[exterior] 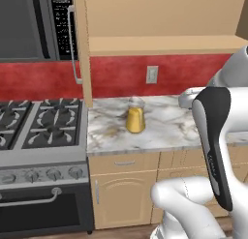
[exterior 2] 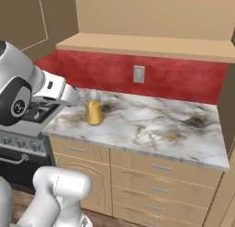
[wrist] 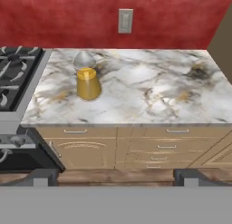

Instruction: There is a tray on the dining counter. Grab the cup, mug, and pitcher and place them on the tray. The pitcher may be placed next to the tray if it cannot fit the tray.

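Marble counter [wrist: 149,91], red backsplash [wrist: 68,19], stove [wrist: 13,78], pitcher [wrist: 87,82] upright

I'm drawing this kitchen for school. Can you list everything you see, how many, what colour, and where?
pitcher: one, clear glass with amber-yellow bottom, standing on the counter near the stove
counter: one, white-grey marble with brown veins, over the cabinets
cabinets: one row, tan, with doors and drawers, under the counter
stove: one, grey with black burners, left of the counter
microwave: one, dark, above the stove
wall: one, red, behind the counter
outlet: one, pale grey, on the wall
shelf: one, tan, above the wall
arm: one, white with dark joints, in front of the counter
hand: one, dark fingertips, open, away from the counter
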{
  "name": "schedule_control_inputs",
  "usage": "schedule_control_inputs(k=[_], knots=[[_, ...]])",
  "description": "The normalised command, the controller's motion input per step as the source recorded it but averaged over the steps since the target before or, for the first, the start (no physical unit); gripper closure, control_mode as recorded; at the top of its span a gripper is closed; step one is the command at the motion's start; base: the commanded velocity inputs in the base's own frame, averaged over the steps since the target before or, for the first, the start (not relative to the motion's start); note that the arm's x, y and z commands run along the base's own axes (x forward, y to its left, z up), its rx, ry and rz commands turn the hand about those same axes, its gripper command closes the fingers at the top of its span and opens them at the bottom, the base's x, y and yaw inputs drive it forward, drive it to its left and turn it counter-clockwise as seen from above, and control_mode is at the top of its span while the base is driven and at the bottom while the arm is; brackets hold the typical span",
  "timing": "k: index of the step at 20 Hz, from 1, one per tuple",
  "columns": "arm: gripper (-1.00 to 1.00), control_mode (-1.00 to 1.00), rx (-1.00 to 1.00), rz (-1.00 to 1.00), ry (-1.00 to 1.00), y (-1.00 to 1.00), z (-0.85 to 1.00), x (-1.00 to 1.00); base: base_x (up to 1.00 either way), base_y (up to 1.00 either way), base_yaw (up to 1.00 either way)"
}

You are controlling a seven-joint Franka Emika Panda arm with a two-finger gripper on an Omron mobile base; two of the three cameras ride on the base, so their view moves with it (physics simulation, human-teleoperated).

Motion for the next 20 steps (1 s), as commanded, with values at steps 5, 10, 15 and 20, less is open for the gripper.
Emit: schedule_control_inputs(k=[5, 10, 15, 20], knots=[[-1.00, 1.00, 0.00, 0.00, 0.00, 0.00, 0.00, 0.00, 0.41, 0.00, 0.00], [-1.00, 1.00, 0.00, 0.00, 0.00, 0.00, 0.00, 0.00, 0.47, 0.00, -0.01], [-1.00, 1.00, 0.00, 0.00, 0.00, 0.00, 0.00, 0.00, 0.49, 0.00, -0.03], [-1.00, 1.00, 0.00, 0.00, 0.00, 0.00, 0.00, 0.00, 0.31, 0.00, -0.06]])
